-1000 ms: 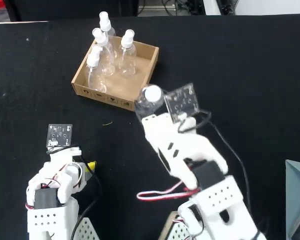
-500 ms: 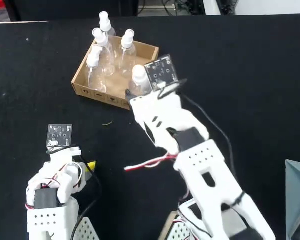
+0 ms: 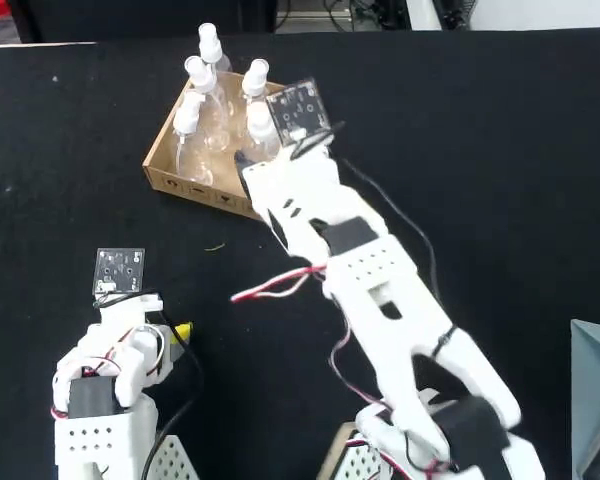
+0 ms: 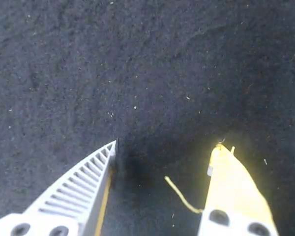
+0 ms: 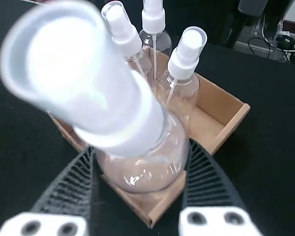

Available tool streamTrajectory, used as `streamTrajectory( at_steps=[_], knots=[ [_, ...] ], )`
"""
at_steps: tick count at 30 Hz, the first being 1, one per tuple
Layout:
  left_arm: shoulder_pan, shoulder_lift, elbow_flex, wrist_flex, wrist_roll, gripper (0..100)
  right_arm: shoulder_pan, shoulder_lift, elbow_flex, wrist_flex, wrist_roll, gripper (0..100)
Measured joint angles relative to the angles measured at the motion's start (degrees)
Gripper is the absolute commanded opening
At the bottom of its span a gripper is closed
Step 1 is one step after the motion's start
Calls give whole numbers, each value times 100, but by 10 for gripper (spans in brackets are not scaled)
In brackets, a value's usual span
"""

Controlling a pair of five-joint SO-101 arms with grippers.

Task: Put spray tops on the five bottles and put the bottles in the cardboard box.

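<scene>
The cardboard box (image 3: 192,186) stands at the back left of the black table and holds several clear bottles with white spray tops (image 3: 197,72). My right gripper (image 3: 257,165) is stretched out to the box's near right part and is shut on another clear bottle (image 3: 261,122) with a white spray top. In the right wrist view this bottle (image 5: 142,164) sits upright between the fingers (image 5: 204,182), with the box (image 5: 221,105) and its bottles (image 5: 187,46) just behind and below. My left gripper (image 4: 167,146) hangs open over bare cloth, and its arm (image 3: 110,370) rests near the front left.
A grey-blue object (image 3: 595,395) stands at the front right edge. A red and white cable (image 3: 270,290) loops beside the right arm. Black cloth covers the table around the box.
My right arm has stretched forward and to the left, carrying the bottle from in front of the box to over its near right part. The left arm has not moved.
</scene>
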Motion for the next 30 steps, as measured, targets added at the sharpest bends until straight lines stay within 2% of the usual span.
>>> streamTrajectory(
  at_steps=[10,30],
  knots=[
    [0,0,0,0,0,275,0,1160,-580,-70,0,100],
    [0,0,0,0,0,275,0,2286,-721,-501,0,103]
  ],
)
